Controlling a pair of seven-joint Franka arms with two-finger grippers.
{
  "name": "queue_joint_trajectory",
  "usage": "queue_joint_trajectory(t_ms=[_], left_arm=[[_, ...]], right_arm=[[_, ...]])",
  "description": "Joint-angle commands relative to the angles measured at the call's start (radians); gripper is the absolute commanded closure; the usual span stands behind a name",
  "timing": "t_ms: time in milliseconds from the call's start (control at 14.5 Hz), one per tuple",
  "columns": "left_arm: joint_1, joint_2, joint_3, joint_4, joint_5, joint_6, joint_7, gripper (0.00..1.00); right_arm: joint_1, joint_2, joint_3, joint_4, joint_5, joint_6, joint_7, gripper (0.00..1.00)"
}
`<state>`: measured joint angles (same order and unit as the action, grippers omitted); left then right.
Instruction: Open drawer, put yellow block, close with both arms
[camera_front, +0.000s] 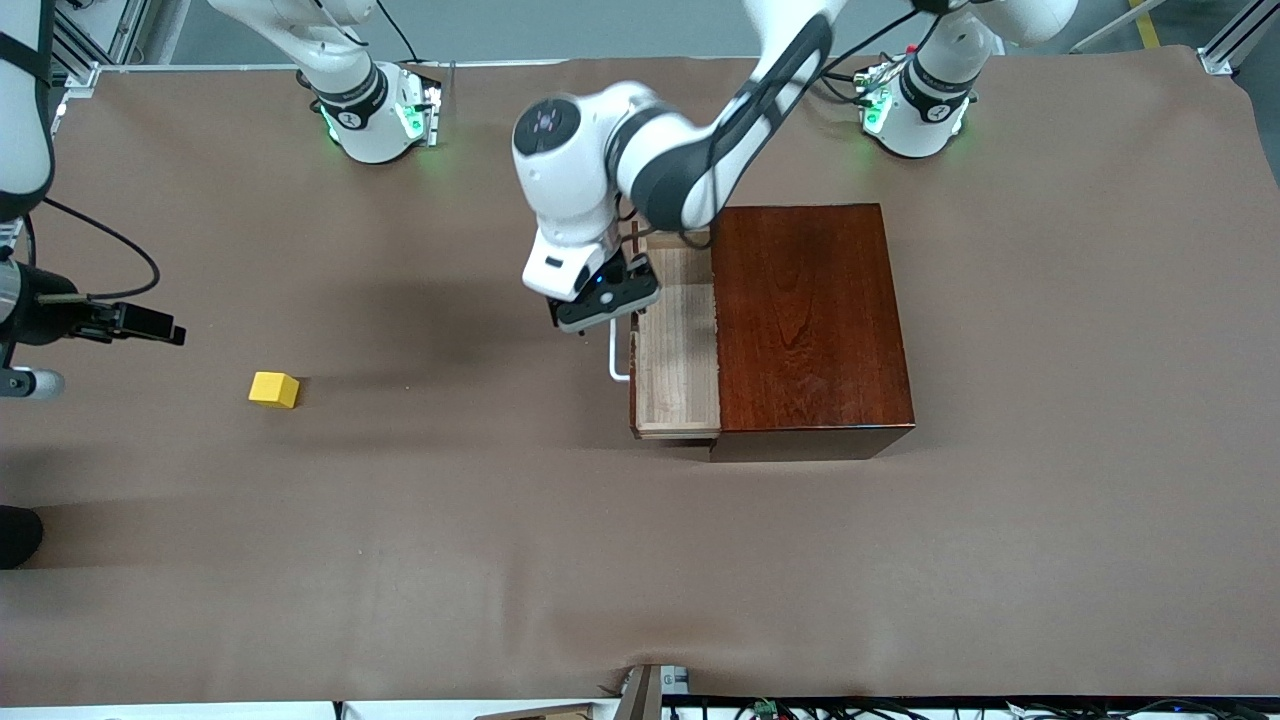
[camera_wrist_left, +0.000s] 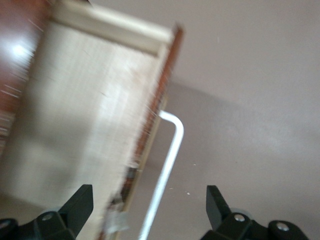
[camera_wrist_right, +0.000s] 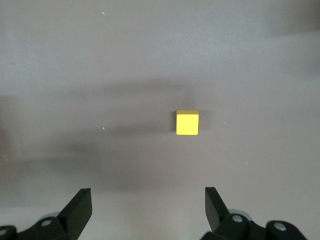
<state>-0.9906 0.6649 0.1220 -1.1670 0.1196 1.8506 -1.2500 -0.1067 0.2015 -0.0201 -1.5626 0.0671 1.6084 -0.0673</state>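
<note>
Pale grainy drawer (camera_front: 678, 345) half out of glossy mahogany box (camera_front: 810, 320), matte yellow cube (camera_front: 274, 389) apart; both tools spread.

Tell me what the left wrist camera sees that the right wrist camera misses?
Only the left wrist view shows the drawer, pulled out of the dark wooden box, and its white handle, which lies below the open fingers of the left gripper without touching them. Only the right wrist view shows the yellow block, lying alone ahead of the open right gripper. Both show the brown table cover and a pair of black fingers spread wide.
</note>
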Motion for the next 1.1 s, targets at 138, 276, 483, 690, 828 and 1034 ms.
queue_joint_trajectory(t_ms=[138, 276, 483, 690, 828, 1034], left_arm=[[0.091, -0.204, 0.007, -0.033, 0.003, -0.19, 0.209, 0.0], [0.162, -0.269, 0.005, -0.042, -0.004, -0.281, 0.337, 0.0], [0.245, -0.344, 0.005, -0.045, -0.005, -0.372, 0.487, 0.0], [0.309, -0.404, 0.002, -0.052, -0.005, -0.445, 0.535, 0.0], [0.363, -0.444, -0.002, -0.063, -0.017, -0.465, 0.541, 0.0], [0.467, -0.51, -0.001, -0.104, -0.069, -0.467, 0.628, 0.0]], right_arm=[[-0.011, 0.062, 0.003, 0.021, -0.007, 0.004, 0.004, 0.0], [-0.01, 0.079, 0.003, 0.016, -0.047, 0.024, 0.007, 0.0], [-0.017, 0.108, 0.005, -0.005, -0.05, 0.07, 0.009, 0.0], [-0.021, 0.116, 0.003, -0.091, -0.05, 0.201, 0.003, 0.0], [-0.021, 0.133, 0.003, -0.112, -0.052, 0.232, 0.003, 0.0], [-0.027, 0.167, 0.002, -0.116, -0.052, 0.266, 0.004, 0.0]])
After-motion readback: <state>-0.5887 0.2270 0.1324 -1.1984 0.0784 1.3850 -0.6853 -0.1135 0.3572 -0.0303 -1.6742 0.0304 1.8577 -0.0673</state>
